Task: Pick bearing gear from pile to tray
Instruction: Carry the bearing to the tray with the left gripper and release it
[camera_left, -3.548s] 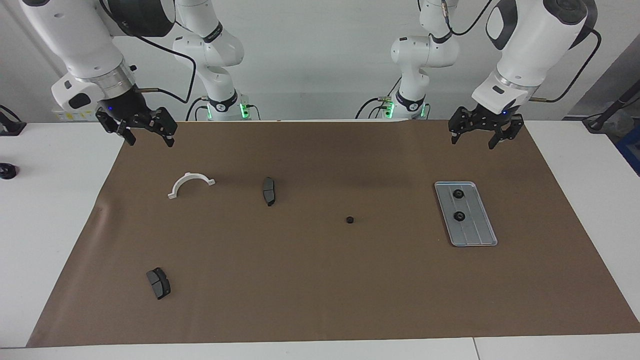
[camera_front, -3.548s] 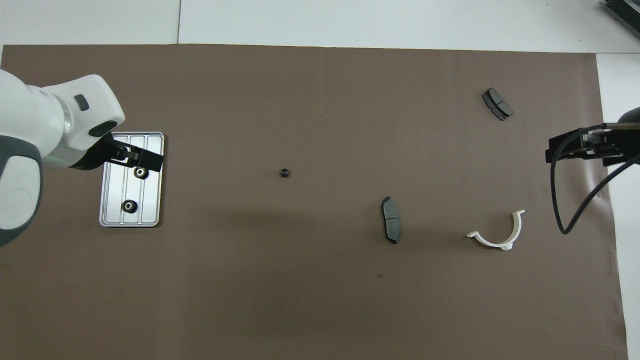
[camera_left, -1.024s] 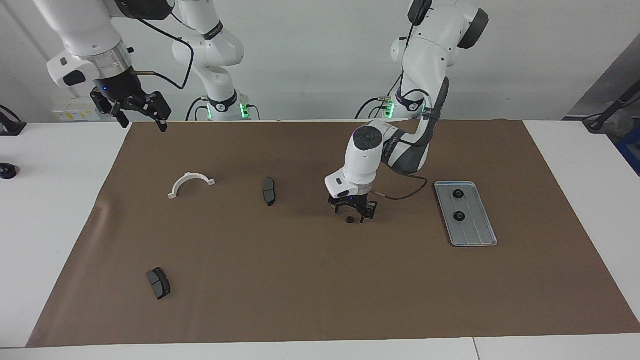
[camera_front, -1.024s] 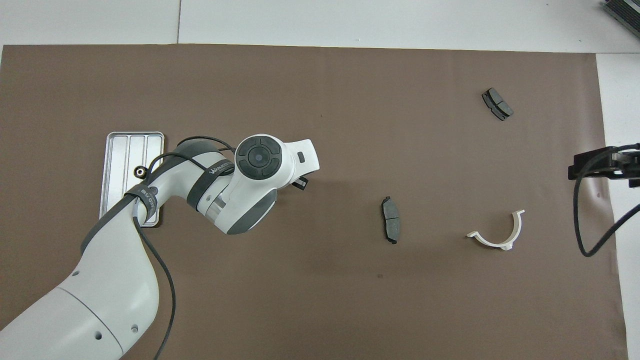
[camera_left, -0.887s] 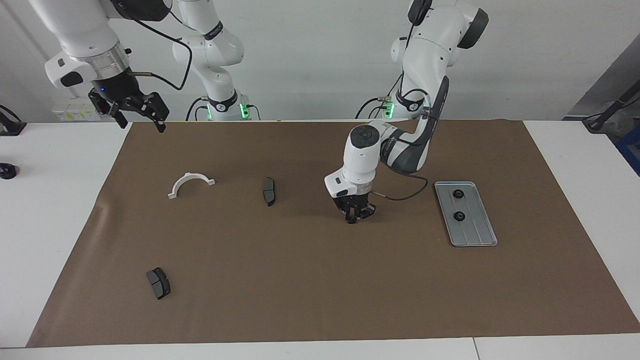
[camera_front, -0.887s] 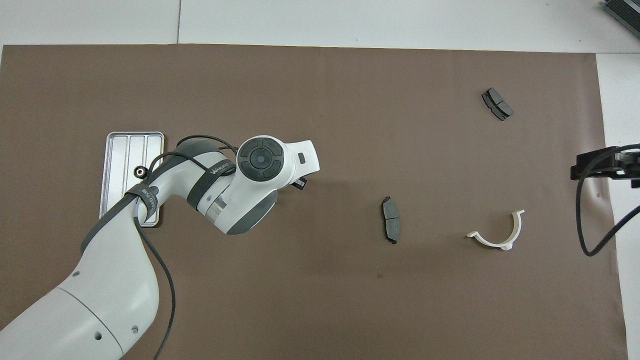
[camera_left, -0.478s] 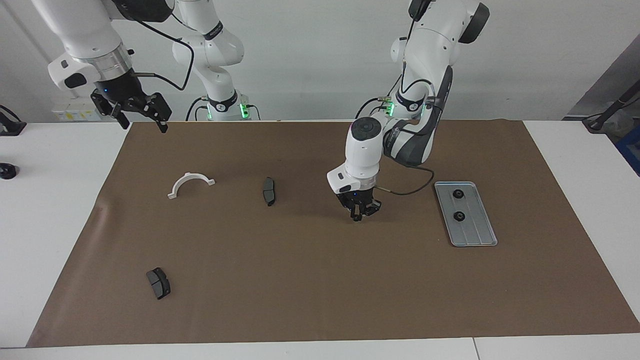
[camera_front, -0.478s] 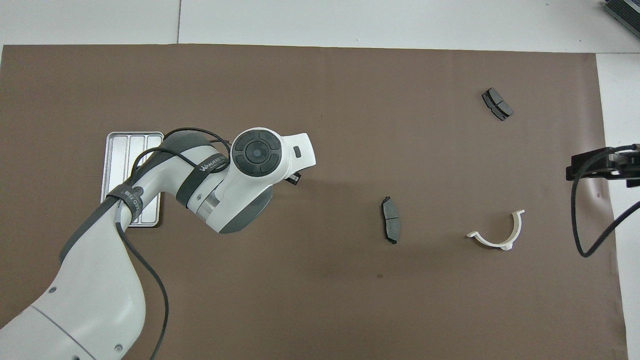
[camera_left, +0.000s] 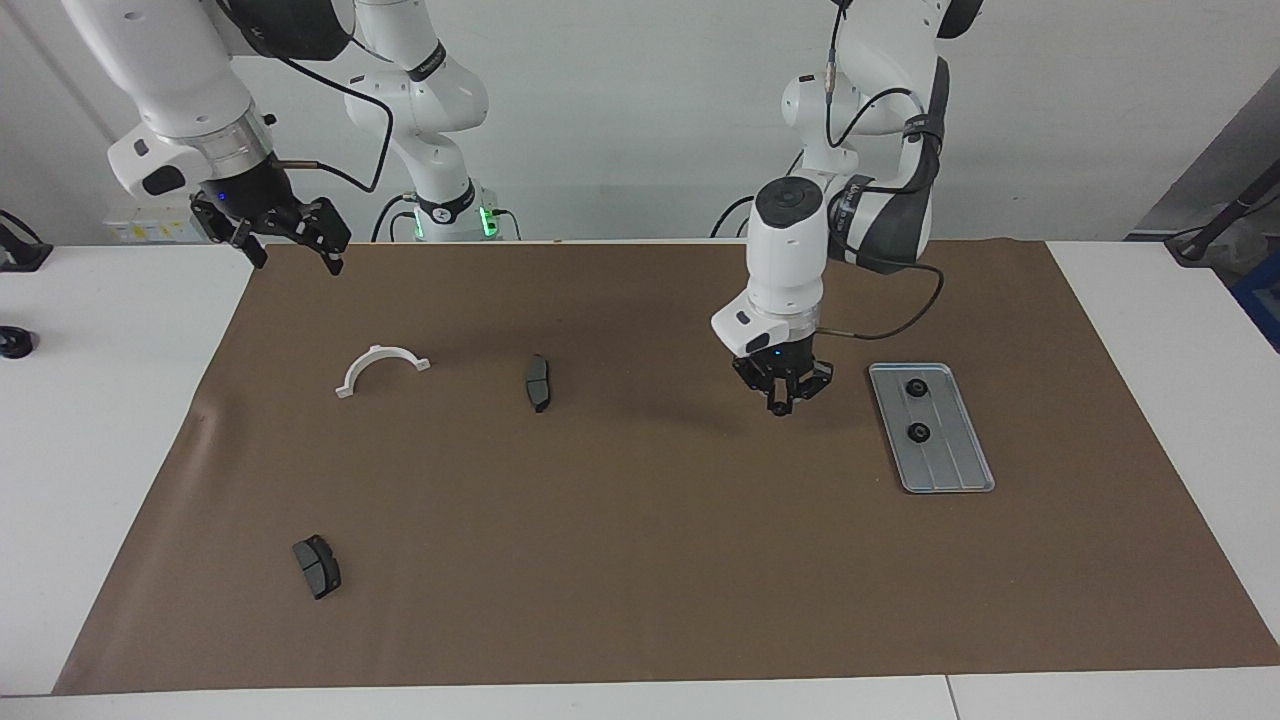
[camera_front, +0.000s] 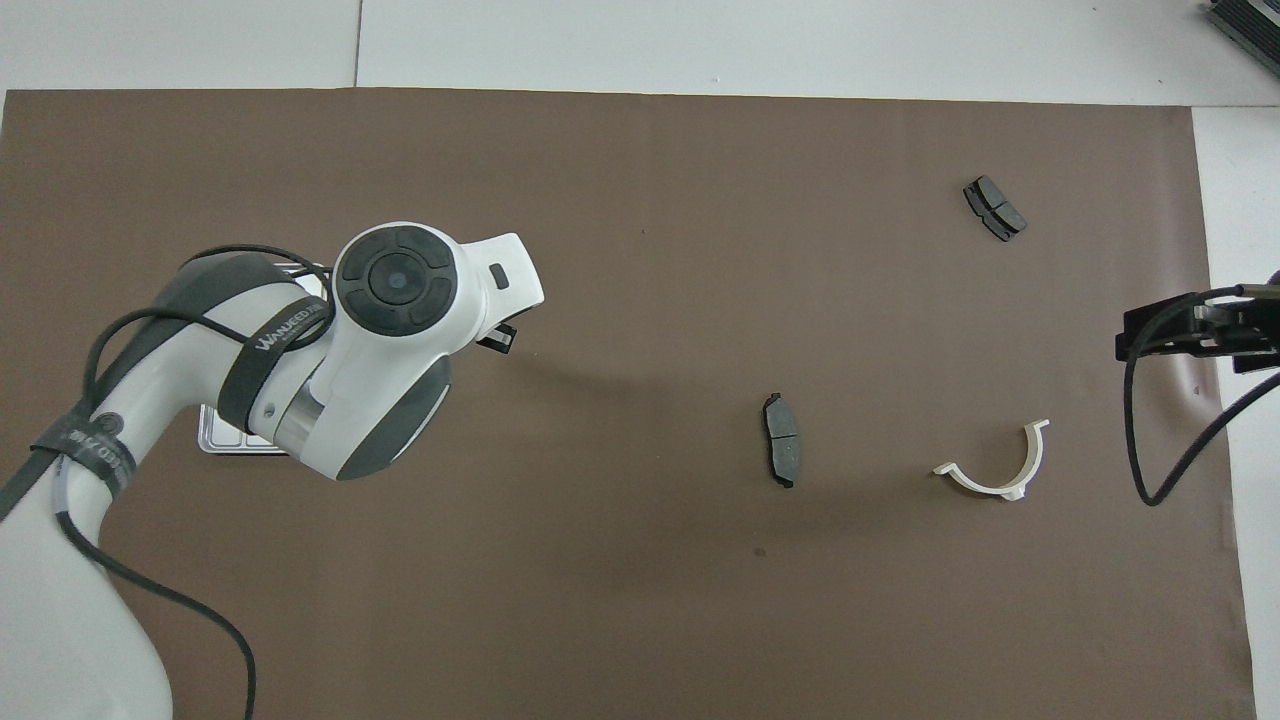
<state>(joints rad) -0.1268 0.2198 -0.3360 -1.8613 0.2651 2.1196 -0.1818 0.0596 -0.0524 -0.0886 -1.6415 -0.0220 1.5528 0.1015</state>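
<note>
The right gripper waits in the air over the brown mat, about midway between its near and far edges, at the right arm's end, with its fingers spread wide and nothing between them.

On the mat below it, nearer the robots, lies the white half-ring bracket. One dark grey brake pad lies beside it, toward the middle of the table.

The left gripper hangs over bare mat between that pad and the tray, pointing straight down and clear of the surface. Its fingertips are pressed together on a small dark piece, the bearing gear, which is barely distinguishable from the black fingers. In the overhead view the arm's white wrist covers the gripper almost entirely.

The tray sits flat on the mat at the left arm's end. Two black gears rest on it, apart from each other: one at the end nearer the robots, the other about midway along.

A second brake pad lies farthest from the robots, at the right arm's end, well apart from everything else.
</note>
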